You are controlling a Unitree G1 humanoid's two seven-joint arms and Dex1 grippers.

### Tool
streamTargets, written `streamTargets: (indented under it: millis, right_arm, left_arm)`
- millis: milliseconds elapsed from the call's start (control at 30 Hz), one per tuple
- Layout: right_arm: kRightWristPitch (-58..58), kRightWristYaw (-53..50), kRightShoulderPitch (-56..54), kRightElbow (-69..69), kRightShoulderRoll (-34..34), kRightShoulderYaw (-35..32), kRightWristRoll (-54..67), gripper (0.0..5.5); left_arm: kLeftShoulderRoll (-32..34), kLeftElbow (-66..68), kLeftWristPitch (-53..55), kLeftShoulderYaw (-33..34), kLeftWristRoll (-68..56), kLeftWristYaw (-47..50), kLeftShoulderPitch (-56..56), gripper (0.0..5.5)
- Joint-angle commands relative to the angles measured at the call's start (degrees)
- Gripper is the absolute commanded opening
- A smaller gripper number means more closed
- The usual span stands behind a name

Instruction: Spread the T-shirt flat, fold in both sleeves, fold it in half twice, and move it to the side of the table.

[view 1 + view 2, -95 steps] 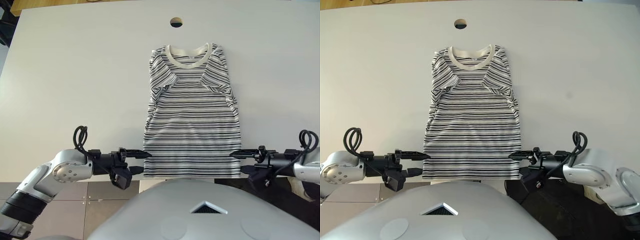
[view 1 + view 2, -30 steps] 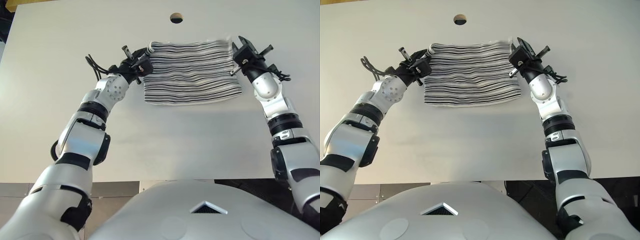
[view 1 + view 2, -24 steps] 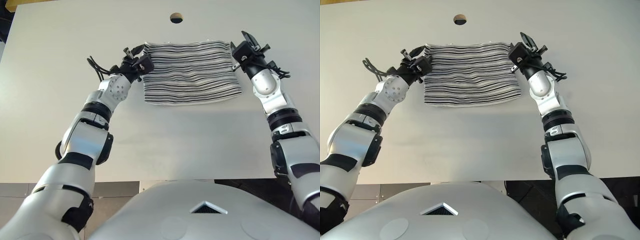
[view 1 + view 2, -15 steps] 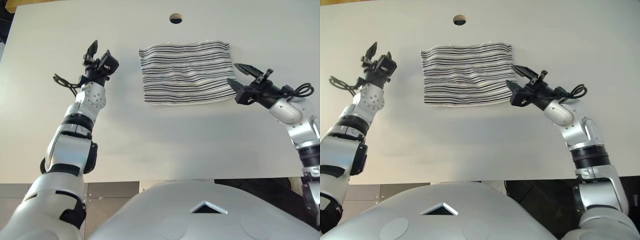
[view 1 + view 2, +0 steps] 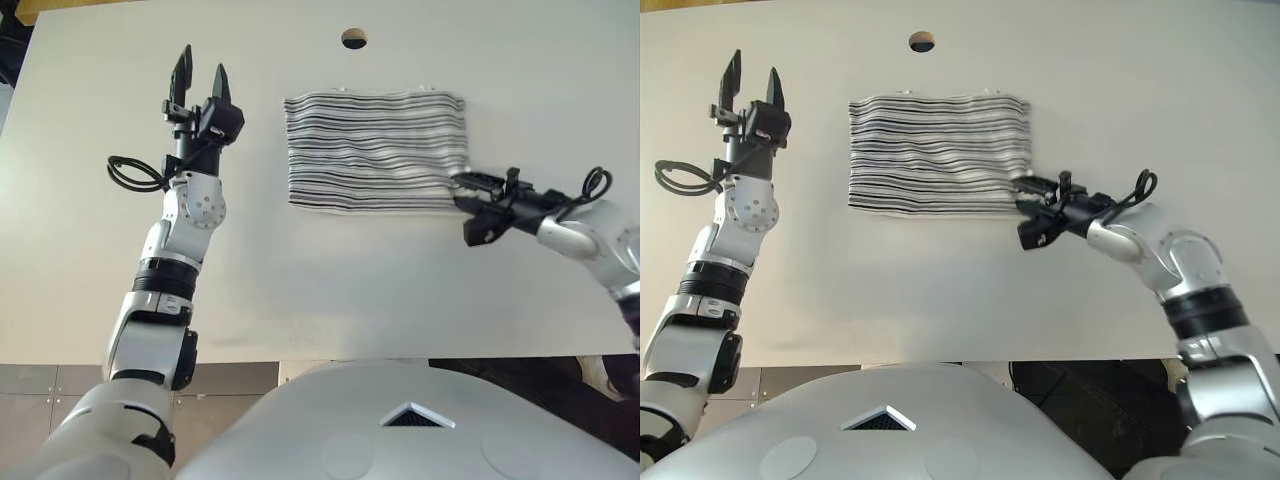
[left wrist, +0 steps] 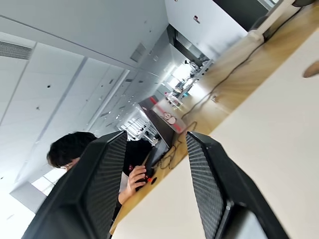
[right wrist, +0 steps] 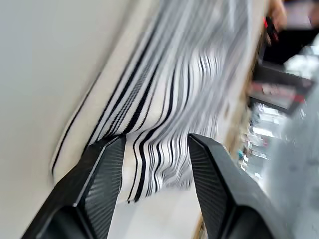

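The T-shirt (image 5: 375, 150) lies on the far middle of the table (image 5: 330, 290) as a wide striped rectangle with its edges fairly even. No sleeves or collar show, so the spreading, the sleeve folds and the first fold in half look done. It seems too wide to have been halved twice, so the second fold and the move to the side of the table appear to be left.

The left hand (image 5: 202, 65) is raised above the table well to the left of the shirt, its fingers part open and pointing up, with nothing in them. The right hand (image 5: 465, 192) sits low at the shirt's near right corner. Its fingers are apart, with the striped edge just in front of them, and it does not seem to have a grip yet. I judge it is turning the shirt on the table.

The room behind is a long bright hall with a white panelled ceiling (image 6: 60, 64). Grey floor tiles (image 5: 200, 390) show below the table's near edge. The table top is plain and pale, with a small round hole (image 5: 353, 39) just beyond the shirt
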Motion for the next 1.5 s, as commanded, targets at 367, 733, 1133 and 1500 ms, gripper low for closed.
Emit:
streamTargets:
  millis: [367, 733, 1133, 1500]
  right_arm:
    - [-2.38, 22.09, 1.02, -15.14, 19.20, 24.10, 0.29, 2.29]
    - [6.03, 13.65, -3.00, -21.23, 20.14, 2.51, 15.96, 2.29]
    - [7.75, -8.18, -20.36, 30.00, 34.14, 12.74, -4.22, 2.29]
    - [14.76, -14.31, -0.22, 5.81, 24.18, 1.90, 1.28, 2.29]
  left_arm:
    - [0.34, -5.58, 2.59, 3.65, 0.01, -1.99, 4.25, 2.19]
    - [0.02, -3.62, 0.84, 4.43, -1.23, -4.14, 2.31, 2.19]
    - [-3.31, -2.43, -0.63, 2.84, -0.83, -5.09, -0.19, 2.19]
    - [-1.26, -3.29, -1.47, 4.16, 0.49, -4.64, 0.78, 2.19]
